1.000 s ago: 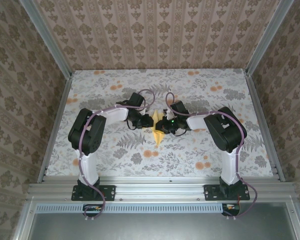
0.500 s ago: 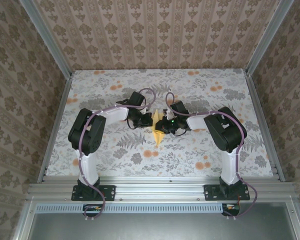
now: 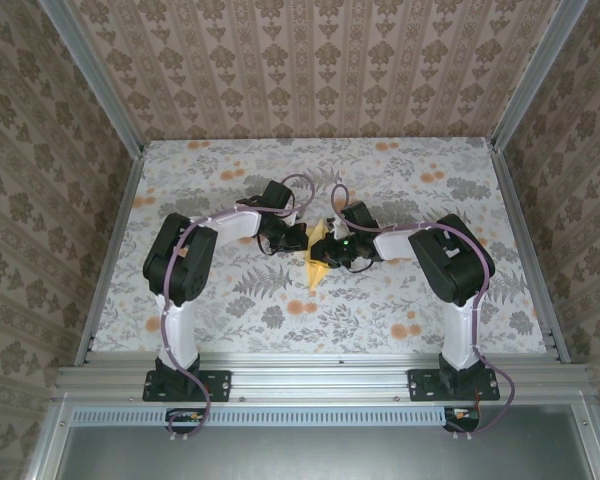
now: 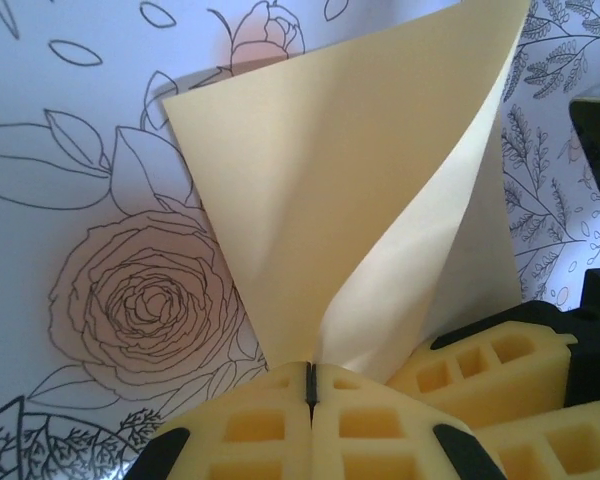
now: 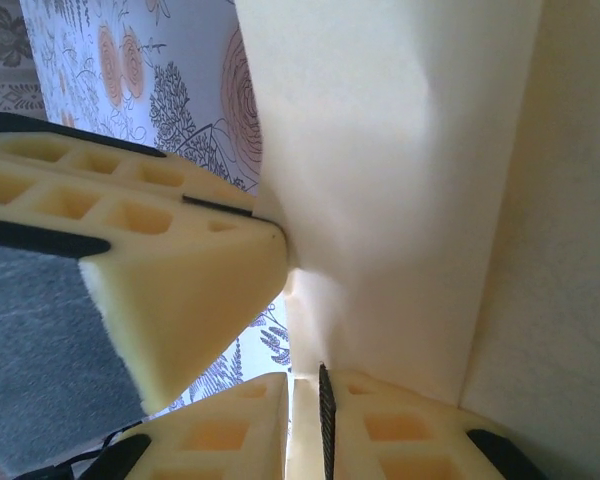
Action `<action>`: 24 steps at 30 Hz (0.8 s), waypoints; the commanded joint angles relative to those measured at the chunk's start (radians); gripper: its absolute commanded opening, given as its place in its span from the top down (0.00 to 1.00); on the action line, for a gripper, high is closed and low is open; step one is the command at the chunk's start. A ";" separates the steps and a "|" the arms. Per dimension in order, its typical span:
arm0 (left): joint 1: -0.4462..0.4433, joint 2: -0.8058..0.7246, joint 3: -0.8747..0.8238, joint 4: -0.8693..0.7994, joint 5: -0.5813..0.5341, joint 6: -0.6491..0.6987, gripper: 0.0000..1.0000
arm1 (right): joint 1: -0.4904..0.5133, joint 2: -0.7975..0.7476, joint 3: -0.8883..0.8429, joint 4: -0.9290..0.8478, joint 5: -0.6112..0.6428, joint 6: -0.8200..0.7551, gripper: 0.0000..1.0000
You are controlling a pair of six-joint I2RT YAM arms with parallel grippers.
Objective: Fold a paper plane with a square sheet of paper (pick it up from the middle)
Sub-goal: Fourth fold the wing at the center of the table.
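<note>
The yellow-orange paper [image 3: 314, 262] is folded into a narrow pointed shape, held up off the cloth between both grippers at the table's middle. My left gripper [image 3: 298, 238] is shut on the paper [image 4: 380, 220], which rises from between its closed pads as two curved flaps. My right gripper [image 3: 325, 250] is part open around the same paper [image 5: 400, 200], a layer between its pads. In the right wrist view the left gripper's fingers [image 5: 170, 260] press against the paper from the left. The paper's pointed tip [image 3: 311, 284] hangs toward the near side.
A floral cloth [image 3: 230, 300] with orange flower prints covers the table. Patterned walls and metal rails [image 3: 110, 250] close in the workspace on three sides. Both arms bend inward, elbows out at left [image 3: 175, 265] and right [image 3: 455, 260].
The left arm has shifted slightly right and its gripper closer to the right one. The paper between them looks narrower and more bunched, its tip drawn in a little.
</note>
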 commanded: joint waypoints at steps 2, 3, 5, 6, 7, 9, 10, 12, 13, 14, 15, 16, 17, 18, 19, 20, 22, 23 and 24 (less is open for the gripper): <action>0.002 0.024 0.039 -0.009 0.014 0.035 0.98 | 0.010 -0.025 -0.024 -0.014 -0.010 -0.024 0.79; 0.002 0.029 0.043 -0.010 0.014 0.038 0.98 | 0.011 -0.031 -0.024 -0.016 -0.009 -0.026 0.79; 0.002 0.033 0.044 -0.013 0.014 0.040 0.99 | 0.011 -0.042 -0.021 -0.029 -0.003 -0.035 0.76; 0.002 0.035 0.042 -0.015 0.013 0.044 0.98 | 0.011 -0.050 -0.017 -0.040 0.000 -0.041 0.75; 0.002 0.036 0.042 -0.017 0.011 0.047 0.99 | 0.010 -0.060 -0.015 -0.050 0.007 -0.048 0.75; 0.002 0.038 0.041 -0.021 0.006 0.052 0.98 | 0.011 -0.082 -0.014 -0.068 0.017 -0.057 0.74; 0.002 0.040 0.039 -0.022 0.003 0.053 0.98 | 0.011 -0.093 -0.015 -0.074 0.019 -0.060 0.74; 0.004 0.046 0.039 -0.022 0.001 0.055 0.99 | 0.012 -0.112 -0.017 -0.079 0.020 -0.061 0.74; 0.004 0.048 0.040 -0.023 0.000 0.056 0.99 | 0.012 -0.121 -0.022 -0.081 0.021 -0.060 0.74; 0.004 0.051 0.040 -0.024 -0.002 0.058 0.99 | 0.011 -0.129 -0.026 -0.083 0.023 -0.060 0.74; 0.004 0.053 0.040 -0.025 -0.003 0.058 0.99 | 0.010 -0.139 -0.031 -0.084 0.023 -0.061 0.74; 0.004 0.052 0.041 -0.027 -0.004 0.060 0.99 | 0.013 -0.148 -0.038 -0.088 0.024 -0.062 0.74; 0.005 0.055 0.043 -0.027 -0.005 0.063 0.99 | 0.013 -0.156 -0.045 -0.090 0.025 -0.062 0.75; 0.005 0.055 0.042 -0.028 -0.007 0.064 0.99 | 0.013 -0.163 -0.054 -0.092 0.025 -0.062 0.75; 0.005 0.055 0.043 -0.029 -0.008 0.066 0.98 | 0.014 -0.170 -0.062 -0.092 0.025 -0.062 0.76; 0.005 0.056 0.044 -0.030 -0.010 0.066 0.99 | 0.016 -0.170 -0.068 -0.090 0.025 -0.060 0.76; 0.005 0.059 0.047 -0.031 -0.008 0.070 0.99 | 0.024 -0.160 -0.071 -0.086 0.019 -0.057 0.78; 0.005 0.060 0.046 -0.032 -0.008 0.071 0.98 | 0.029 -0.152 -0.071 -0.080 0.017 -0.055 0.78; 0.005 0.060 0.047 -0.033 -0.010 0.071 0.98 | 0.034 -0.146 -0.069 -0.076 0.015 -0.054 0.79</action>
